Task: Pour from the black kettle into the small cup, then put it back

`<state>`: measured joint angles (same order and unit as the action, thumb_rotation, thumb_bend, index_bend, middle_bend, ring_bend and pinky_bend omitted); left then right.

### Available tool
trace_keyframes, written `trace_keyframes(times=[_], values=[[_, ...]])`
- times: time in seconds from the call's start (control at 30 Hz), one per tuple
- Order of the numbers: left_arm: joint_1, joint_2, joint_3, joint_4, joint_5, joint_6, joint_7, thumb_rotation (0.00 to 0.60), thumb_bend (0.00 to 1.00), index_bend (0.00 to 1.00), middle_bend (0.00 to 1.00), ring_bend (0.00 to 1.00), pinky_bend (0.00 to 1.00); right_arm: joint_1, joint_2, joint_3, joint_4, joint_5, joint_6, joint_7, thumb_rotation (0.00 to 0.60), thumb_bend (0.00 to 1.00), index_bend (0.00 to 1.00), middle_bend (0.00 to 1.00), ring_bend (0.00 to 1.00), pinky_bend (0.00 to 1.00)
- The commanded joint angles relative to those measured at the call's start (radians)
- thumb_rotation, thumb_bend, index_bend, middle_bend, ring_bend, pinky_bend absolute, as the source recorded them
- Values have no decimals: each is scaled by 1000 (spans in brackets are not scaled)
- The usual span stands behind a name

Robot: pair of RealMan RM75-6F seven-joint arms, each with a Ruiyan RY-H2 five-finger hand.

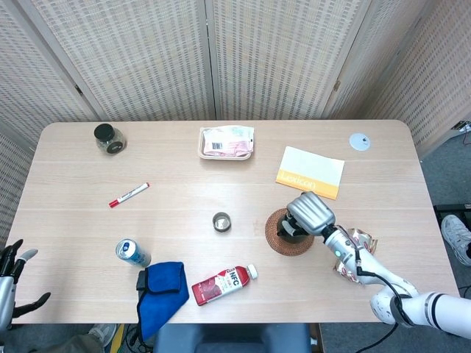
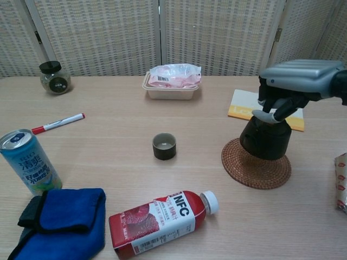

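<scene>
Right hand point(image 2: 293, 86) closed from above on the top of the kettle point(image 2: 265, 139), fingers point(image 2: 267, 115) curled down over its handle. Kettle upright, held above the mat point(image 2: 256, 165) (toward the mat's far edge in the chest view). Directly under the hand in the head view, kettle point(image 1: 288, 230) mostly hidden, mat point(image 1: 282, 237) showing around it. Just beyond the hand, a booklet point(image 2: 260, 111) lying flat. Out past the wrist, a crinkled wrapper point(image 2: 341, 181) well in from the table edge. To the hand's left, well apart, the cup point(image 2: 164, 146) standing upright on bare table point(image 2: 108, 141). Nearer than the cup, a bottle point(image 2: 162, 219) on its side, cap pointing toward the mat. Farther left, cloth point(image 2: 62, 222), can point(image 2: 30, 161) and marker point(image 2: 57, 123). At the far side, a tray point(image 2: 171, 82) and a jar point(image 2: 54, 77). Left hand point(image 1: 13, 283) far off at the table's near left corner, fingers spread, holding nothing.
</scene>
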<state>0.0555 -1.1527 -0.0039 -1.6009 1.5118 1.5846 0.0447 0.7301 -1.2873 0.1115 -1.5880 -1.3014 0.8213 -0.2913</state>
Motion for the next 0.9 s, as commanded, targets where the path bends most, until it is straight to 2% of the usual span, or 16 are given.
trace_keyframes(times=[0.03, 0.23, 0.67, 0.9], values=[[1, 0, 0, 0, 2, 2, 0, 600, 56, 193, 23, 29, 0, 30, -6, 14, 16, 19, -25, -27, 393, 516, 1000, 1000, 916, 537], [5, 1, 2, -2, 5, 10, 1, 600, 56, 193, 23, 29, 0, 97, -36, 40, 51, 62, -75, -87, 394, 517, 1000, 1000, 917, 547], [21, 10, 10, 3, 29, 42, -13, 600, 56, 193, 23, 29, 0, 287, -175, 83, 183, 212, -196, -208, 404, 517, 1000, 1000, 916, 548], [42, 17, 14, 8, 34, 71, -27, 600, 56, 193, 23, 29, 0, 379, -249, 88, 267, 274, -227, -257, 434, 517, 1000, 1000, 916, 548]])
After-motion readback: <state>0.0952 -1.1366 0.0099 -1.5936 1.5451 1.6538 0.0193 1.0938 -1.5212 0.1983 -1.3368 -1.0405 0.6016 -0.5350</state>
